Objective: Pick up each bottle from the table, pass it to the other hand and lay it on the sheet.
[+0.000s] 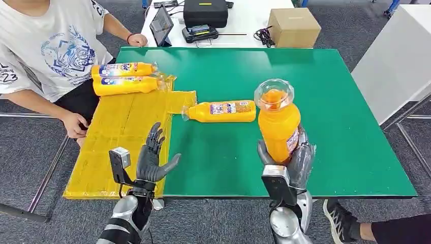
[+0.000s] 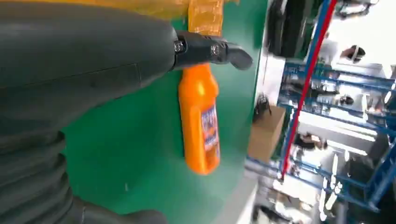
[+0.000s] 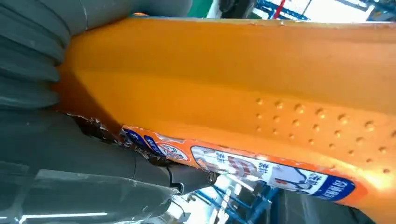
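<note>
Nearest to the robot, one bottle (image 1: pixel 277 124) is held upright in the right hand (image 1: pixel 290 163), above the near edge of the green table (image 1: pixel 335 112); the fingers are clamped around its lower body, and its clear cap points up toward the camera. The left hand (image 1: pixel 152 157) is raised beside it, over the near part of the yellow sheet (image 1: pixel 122 132), with its fingers apart and nothing in them. The hand-over is judged as not yet made, since the two hands are well apart.

Farther on, a second bottle (image 1: pixel 221 111) is seen lying on its side on the green surface, just beside the sheet, so it is still to be picked up. At the far end of the sheet, two bottles (image 1: pixel 124 78) are already laid side by side, touching. About half of the work is therefore judged as done.
</note>
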Tool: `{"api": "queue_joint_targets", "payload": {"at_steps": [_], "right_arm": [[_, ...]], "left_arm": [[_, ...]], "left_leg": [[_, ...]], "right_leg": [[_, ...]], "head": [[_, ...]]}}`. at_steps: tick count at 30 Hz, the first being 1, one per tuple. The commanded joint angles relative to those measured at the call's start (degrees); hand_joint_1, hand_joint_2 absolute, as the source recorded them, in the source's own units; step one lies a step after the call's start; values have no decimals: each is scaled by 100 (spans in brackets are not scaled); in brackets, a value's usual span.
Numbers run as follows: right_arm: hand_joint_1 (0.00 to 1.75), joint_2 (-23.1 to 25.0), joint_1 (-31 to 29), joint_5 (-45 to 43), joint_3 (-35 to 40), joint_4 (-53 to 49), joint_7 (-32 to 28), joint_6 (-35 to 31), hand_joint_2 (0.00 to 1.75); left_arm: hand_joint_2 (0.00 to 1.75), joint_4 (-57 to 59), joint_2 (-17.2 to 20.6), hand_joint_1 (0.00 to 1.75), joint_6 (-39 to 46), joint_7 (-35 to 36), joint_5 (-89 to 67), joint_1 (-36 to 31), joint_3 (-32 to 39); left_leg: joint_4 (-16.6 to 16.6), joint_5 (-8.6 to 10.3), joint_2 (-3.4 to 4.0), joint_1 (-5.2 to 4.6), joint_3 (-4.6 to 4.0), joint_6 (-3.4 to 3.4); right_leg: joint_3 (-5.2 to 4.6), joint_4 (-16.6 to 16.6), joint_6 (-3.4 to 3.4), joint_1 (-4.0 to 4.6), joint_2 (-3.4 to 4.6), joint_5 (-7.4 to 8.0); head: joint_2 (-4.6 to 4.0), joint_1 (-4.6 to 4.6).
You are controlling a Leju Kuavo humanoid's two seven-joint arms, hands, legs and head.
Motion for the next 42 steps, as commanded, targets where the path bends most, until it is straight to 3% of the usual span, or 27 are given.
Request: {"api": "queue_joint_targets", "payload": {"at_steps": [1, 6, 17, 26, 42], "right_arm": [[175, 472, 45, -373, -152, 1813, -518, 651, 175], [175, 651, -195, -402, 148, 2695, -665, 635, 175], [175, 807, -532, -225, 567, 3350, -582, 659, 175], [175, 842, -680, 257, 1047, 3500, -499, 472, 175], [175, 759, -916, 195, 1630, 3945, -307, 406, 175]], "left_arm": [[175, -1107, 342, 0, -1108, 490, 907, 437, -1342], [175, -1238, 441, 0, -1130, 513, 1049, 405, -1560], [175, -1262, 494, 0, -1171, 539, 1077, 426, -1718], [175, -1137, 427, 0, -835, 629, 925, 369, -1682], [175, -904, 341, 0, -475, 807, 981, 285, -1552]], "left_leg": [[-10, -14, 18, 9, 37, -10], [-8, -8, 18, 6, 20, -9], [-9, -6, 22, 5, 16, -8], [-10, -11, 24, 10, 33, -13], [-7, -4, 12, 4, 14, -6]], "right_leg": [[36, -17, -13, 10, 15, -6], [20, -10, -12, 6, 16, -2], [13, -7, -11, 5, 20, -1], [30, -11, -18, 10, 20, -6], [12, -5, -10, 4, 10, -3]], "head": [[0, 0], [0, 2], [0, 0], [0, 0], [0, 2]]}}
